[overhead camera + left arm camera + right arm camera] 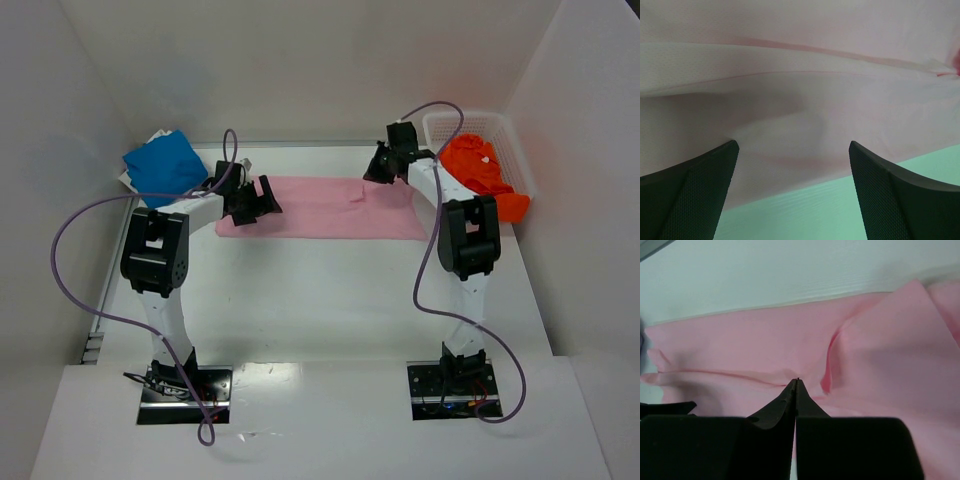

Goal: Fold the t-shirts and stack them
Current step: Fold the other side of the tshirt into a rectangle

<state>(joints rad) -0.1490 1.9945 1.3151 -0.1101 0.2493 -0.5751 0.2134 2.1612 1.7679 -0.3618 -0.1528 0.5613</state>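
Observation:
A pink t-shirt lies spread flat across the far middle of the table. My left gripper is at its left end, open, with the jaws wide apart over the shirt's near edge and nothing between them. My right gripper is at the shirt's far right part. Its jaws are pressed together, and creases in the pink cloth run beneath the tips. A folded blue t-shirt lies at the far left. An orange t-shirt hangs out of a white basket.
White walls close in the table on the left, back and right. The basket stands against the right wall at the back. Bare tabletop lies between the pink shirt and the arm bases. Purple cables loop beside both arms.

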